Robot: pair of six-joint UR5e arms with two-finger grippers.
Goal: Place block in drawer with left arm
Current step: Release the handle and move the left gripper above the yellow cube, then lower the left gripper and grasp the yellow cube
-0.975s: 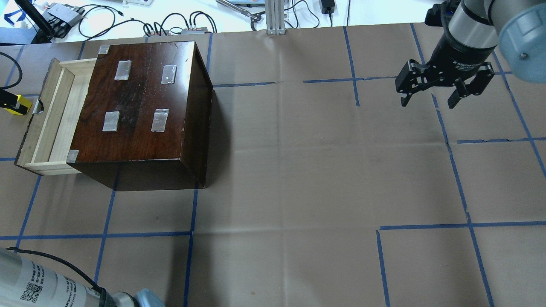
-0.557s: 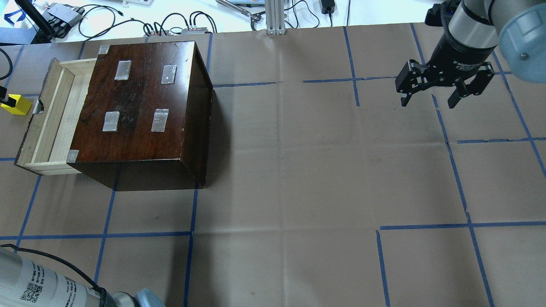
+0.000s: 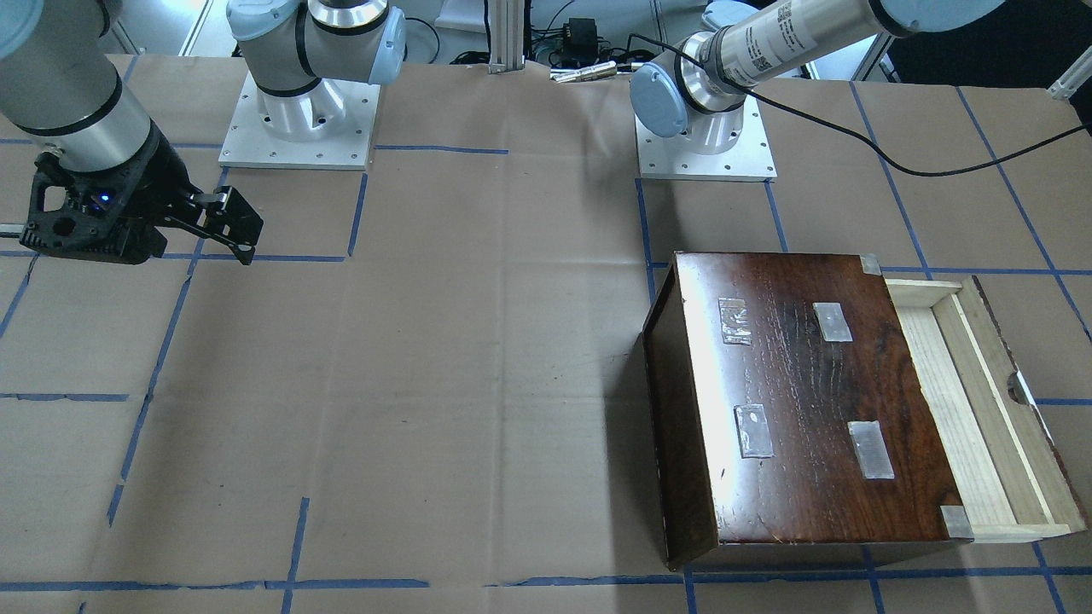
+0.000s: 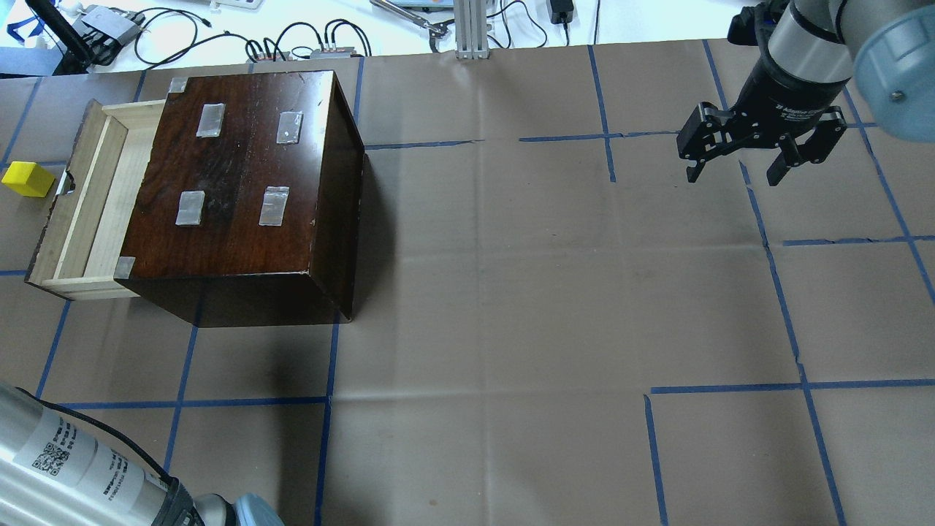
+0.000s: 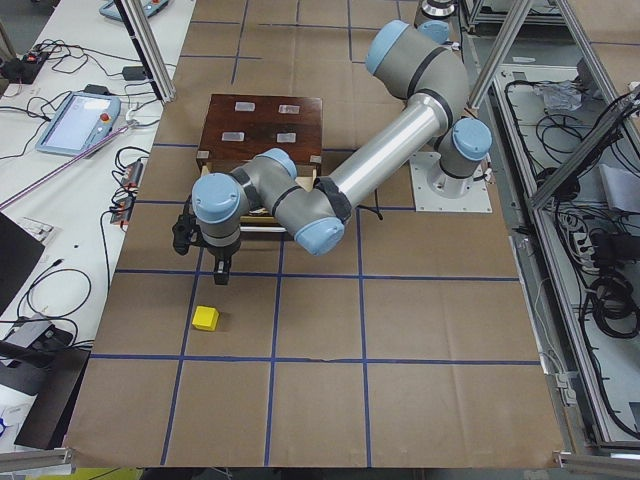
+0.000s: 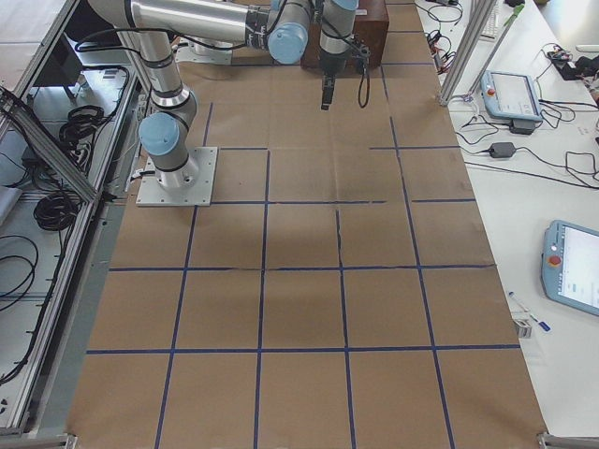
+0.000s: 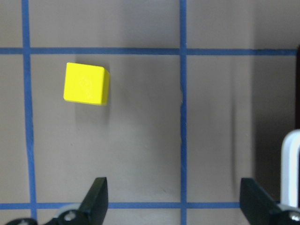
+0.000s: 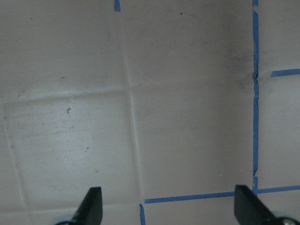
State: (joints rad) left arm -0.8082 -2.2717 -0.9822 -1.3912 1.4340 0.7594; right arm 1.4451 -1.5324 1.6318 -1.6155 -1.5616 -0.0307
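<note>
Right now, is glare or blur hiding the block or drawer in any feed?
Left wrist: block sharp, evenly lit, only a faint shadow beside it. Overhead: block crisp near the view's left edge, drawer clearly lit. Front-facing: glare washes the left strip of the box top, drawer unaffected, block out of frame.

Layout as seen from overhead. The box (image 4: 241, 183) stands on the left half of the table (image 4: 511, 307), and the drawer (image 4: 88, 212) projects from its left side. The block (image 4: 28, 180) lies on the table just left of the drawer front, outside the drawer. The left gripper (image 7: 174, 201) hangs above the table near the block, not touching it. The right gripper (image 4: 733, 174) hangs over the far right, well apart from the box.
</note>
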